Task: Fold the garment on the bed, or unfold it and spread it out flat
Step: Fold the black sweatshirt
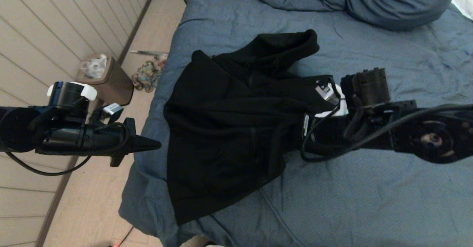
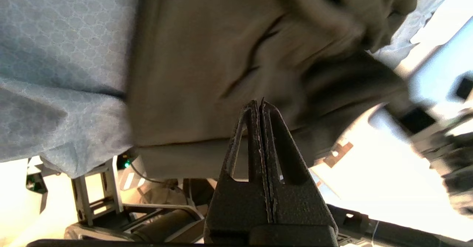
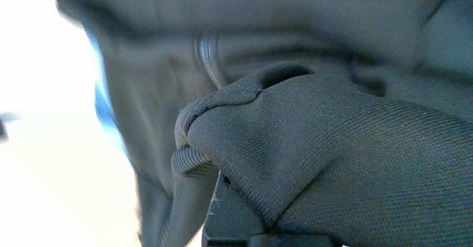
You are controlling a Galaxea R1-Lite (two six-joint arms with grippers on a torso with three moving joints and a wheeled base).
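A black hooded garment [image 1: 225,128] lies crumpled at the centre of the head view, on the left part of a wide bed [image 1: 369,188] covered in slate-blue bedding. Its hood points toward the top of the frame and its hem hangs toward the bottom left, close to the mattress edge. The right end effector [image 1: 295,136] reaches in from the right of the frame and is buried in the garment's right edge; the right wrist view shows it clenched on a bunched fold of ribbed black fabric. The left end effector [image 1: 153,144] hovers at the left of the frame, just off the bed's edge and beside the garment without touching it, its fingers pressed together on nothing.

The step in hand appears to be drawing this gathered edge across. To do it well, the pull should probably stay low and steady so that the thick fabric slides without dragging the whole garment, with the left end effector ready to pin the opposite side.

A small bin [image 1: 107,78] stands on the floor at upper left.
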